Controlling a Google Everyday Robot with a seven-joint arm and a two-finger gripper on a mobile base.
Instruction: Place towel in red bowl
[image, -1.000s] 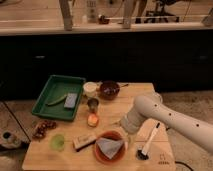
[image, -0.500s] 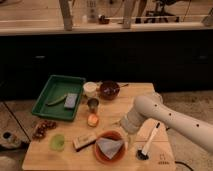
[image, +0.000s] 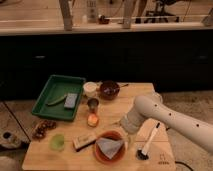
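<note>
The red bowl sits near the front edge of the wooden table. A grey folded towel lies inside it. My white arm comes in from the right and bends down toward the table. My gripper is at its end, just right of the bowl's rim and well above the table top. It is apart from the towel.
A green tray at the left holds a grey sponge. A white cup, a dark bowl, a metal cup, an orange object, a green cup and a snack bar stand around. A white stick with a black end lies right of the red bowl.
</note>
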